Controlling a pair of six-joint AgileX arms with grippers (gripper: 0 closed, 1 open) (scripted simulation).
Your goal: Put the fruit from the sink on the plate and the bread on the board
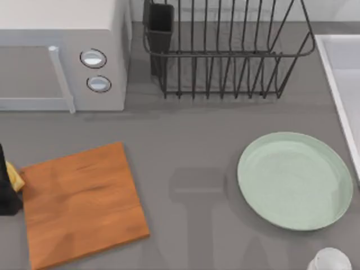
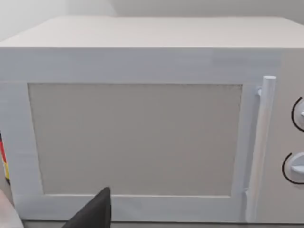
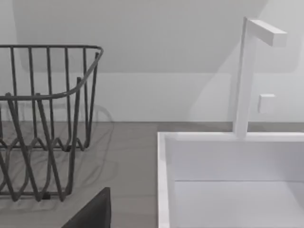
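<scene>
The mint-green plate [image 1: 295, 180] lies at the right of the table. The wooden board [image 1: 81, 205] lies at the lower left. At the table's left edge a small yellow piece, seemingly the bread [image 1: 15, 179], touches the board's left corner. It rests against a black shape [image 1: 5, 191] cut off by the frame; I cannot tell whether that shape is my left gripper. The sink [image 1: 340, 73] runs along the right edge, and its rim [image 3: 199, 137] is close in the right wrist view. The fruit is hidden. A dark tip of each gripper [image 2: 92, 213] [image 3: 92, 211] pokes into its own wrist view.
A white microwave [image 1: 62, 56] stands at the back left and faces the left wrist camera [image 2: 142, 118]. A dark wire dish rack [image 1: 225, 50] [image 3: 42, 118] stands at the back middle. A white faucet [image 3: 242, 80] rises behind the sink. A small white round object [image 1: 329, 260] sits below the plate.
</scene>
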